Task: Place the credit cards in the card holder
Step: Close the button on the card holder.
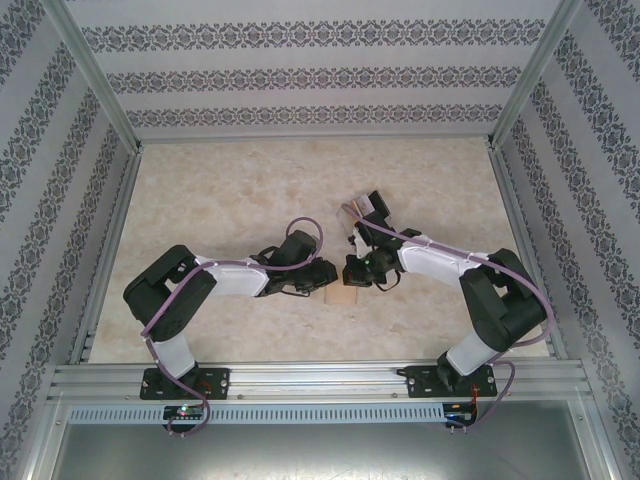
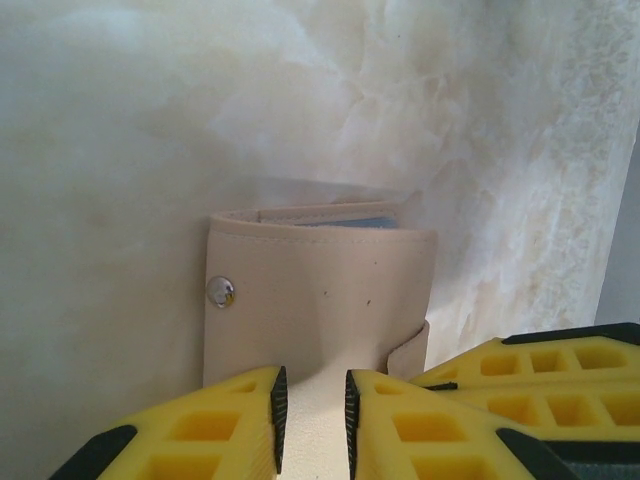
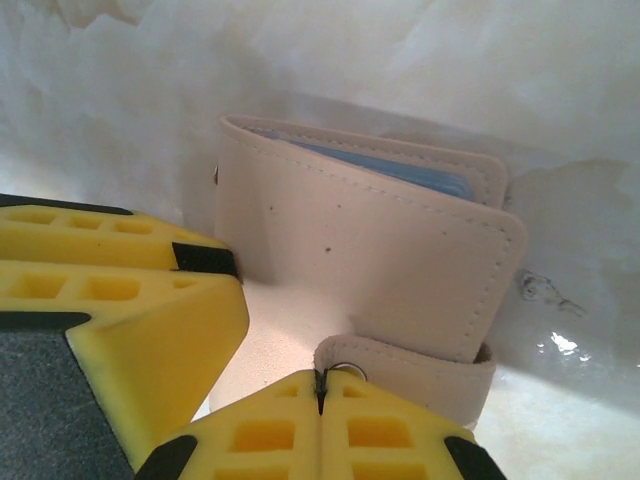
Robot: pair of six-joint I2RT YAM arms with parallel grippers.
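- Card holder (image 1: 343, 297), a small flat tan stitched wallet-like folder, lies on the pale marbled table (image 1: 220, 190) near the middle, between the two wrists. A pull from both sides at once could lift or twist it rather than open it.
- Left gripper (image 2: 313, 395), yellow ribbed plastic fingers with black pads, is closed down to a narrow slit on the holder's near edge, with tan material showing between the pads. The bite looks shallow, so the cover may slide out if the other arm tugs hard.
- Round metal snap stud (image 2: 221, 292) sits by one side edge of the front cover. If it were pressed against its mate, the folder would fasten again.
- Bluish plastic sleeve sits inside, with only a strip of it showing above the cover. Tipping the folder mouth-down could let it slip out.
- Short tan strap tab (image 3: 420, 375) curls out from under the front cover toward the right arm. It is thin and could bend or pull free of a pinch.
- Right gripper (image 3: 320, 385), of the same yellow build, has its fingers pressed together on the tip of that tab, by its metal ring. It sits just beside a finger of the left gripper, so any sideways move risks a knock between them.
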